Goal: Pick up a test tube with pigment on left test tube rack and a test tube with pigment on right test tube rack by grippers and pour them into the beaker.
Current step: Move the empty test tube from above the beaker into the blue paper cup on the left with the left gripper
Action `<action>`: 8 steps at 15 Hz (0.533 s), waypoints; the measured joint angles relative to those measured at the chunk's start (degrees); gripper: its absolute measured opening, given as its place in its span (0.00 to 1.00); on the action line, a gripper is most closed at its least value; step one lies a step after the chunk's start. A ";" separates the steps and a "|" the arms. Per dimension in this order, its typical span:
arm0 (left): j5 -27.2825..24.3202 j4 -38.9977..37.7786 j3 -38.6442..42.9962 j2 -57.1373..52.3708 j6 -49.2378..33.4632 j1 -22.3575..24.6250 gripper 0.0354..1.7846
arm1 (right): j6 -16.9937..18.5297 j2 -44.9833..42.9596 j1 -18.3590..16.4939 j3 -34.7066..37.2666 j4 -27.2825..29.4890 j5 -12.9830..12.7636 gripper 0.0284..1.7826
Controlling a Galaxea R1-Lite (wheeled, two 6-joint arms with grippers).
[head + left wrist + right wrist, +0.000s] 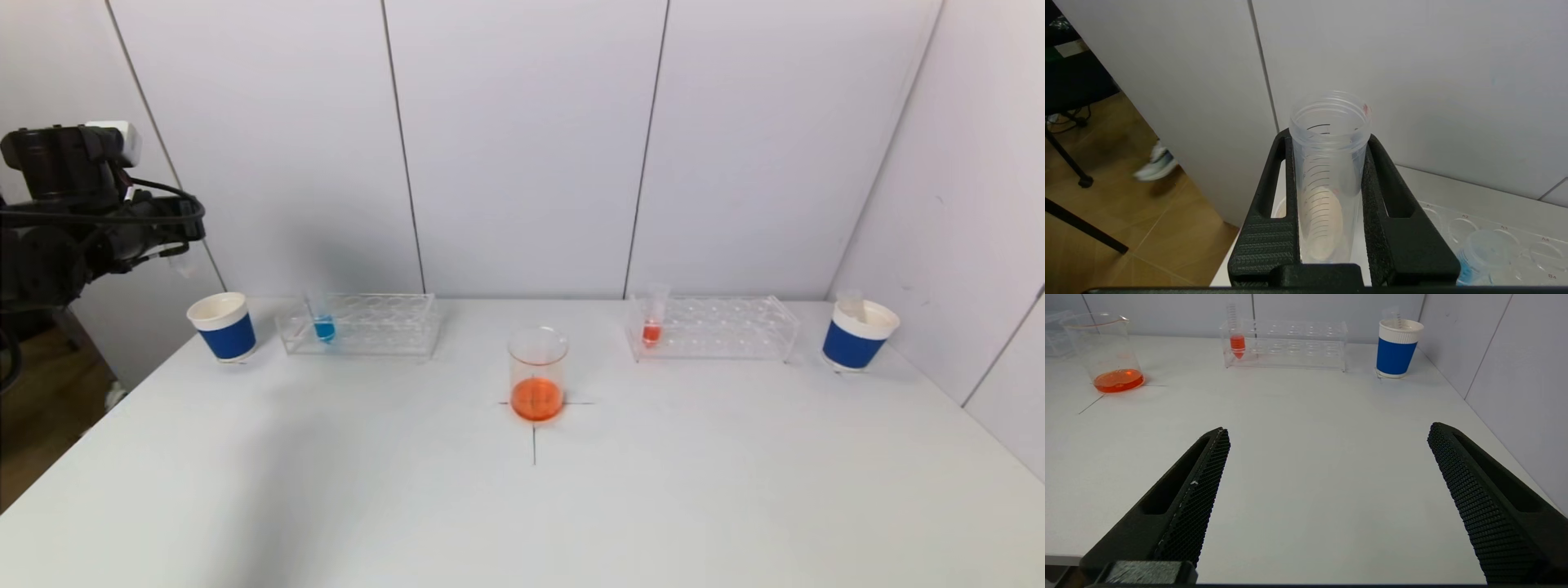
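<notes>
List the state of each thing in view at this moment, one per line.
left gripper: shut on an empty test tube, raised above the left paper cup.
right gripper: open, holding nothing, low over the table.
beaker: upright, orange liquid at the bottom.
blue test tube: upright in left rack.
orange test tube: upright in right rack.
right paper cup: upright, an empty tube inside.

Pale panelled walls (522, 147) enclose a white table (522, 506); wooden floor (1126, 228) lies beyond.

Beaker (536, 373) liquid orange; tube pigments blue (324, 328), orange-red (651, 332); cups (222, 326) blue-banded white.
</notes>
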 joint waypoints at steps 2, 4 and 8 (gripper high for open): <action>-0.01 -0.46 0.38 0.66 -1.21 0.74 0.24 | 0.00 0.00 0.01 0.00 0.00 0.00 0.99; -0.32 -2.32 0.55 1.79 -1.44 1.38 0.24 | 0.00 0.00 0.01 0.00 0.00 0.00 0.99; -0.61 -10.67 1.02 5.90 -1.06 2.58 0.24 | 0.00 0.00 0.01 0.00 0.00 0.02 0.99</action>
